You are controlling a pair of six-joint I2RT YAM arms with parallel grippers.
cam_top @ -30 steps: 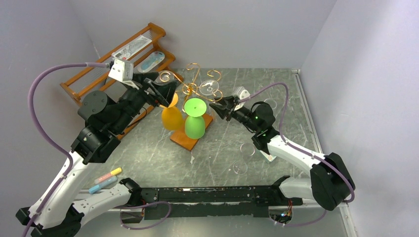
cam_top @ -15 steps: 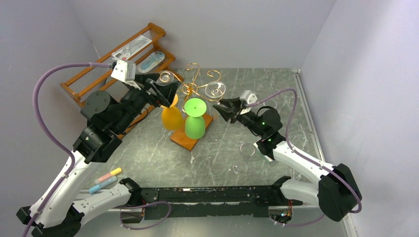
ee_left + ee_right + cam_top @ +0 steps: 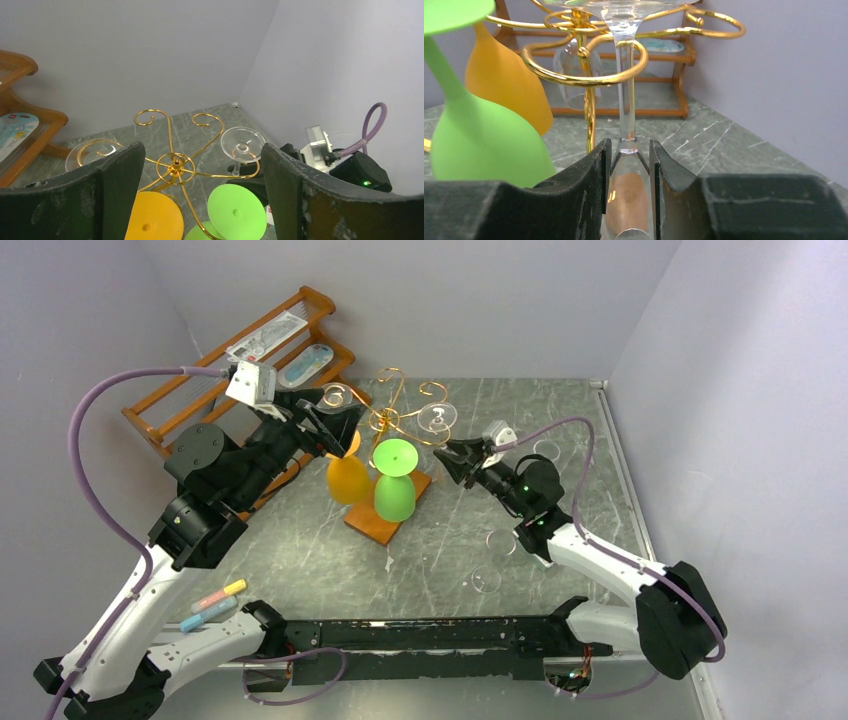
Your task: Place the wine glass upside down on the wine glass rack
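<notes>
The clear wine glass (image 3: 626, 100) is upside down. Its bowl sits between the fingers of my right gripper (image 3: 628, 150), which is shut on it. Its stem rises through a curled arm of the gold wine glass rack (image 3: 584, 80), and its foot (image 3: 437, 420) lies just above the wire. From above, my right gripper (image 3: 452, 454) is at the right side of the rack (image 3: 392, 418). My left gripper (image 3: 335, 425) hangs open over the rack's left side with nothing in it. The left wrist view looks down between its wide jaws onto the rack's hub (image 3: 176, 162) and the glass's foot (image 3: 243, 145).
An orange glass (image 3: 347, 478) and a green glass (image 3: 394, 490) hang upside down on the rack over its wooden base (image 3: 372, 525). Another clear glass (image 3: 95, 152) hangs on a left curl. A stepped wooden shelf (image 3: 170, 400) stands at the back left. Clear round glass pieces (image 3: 500, 542) lie at the right, chalk sticks (image 3: 215, 602) near the left base.
My right arm has carried the wine glass a little to the right along the rack's arm and shifted its elbow. The left gripper has barely moved.
</notes>
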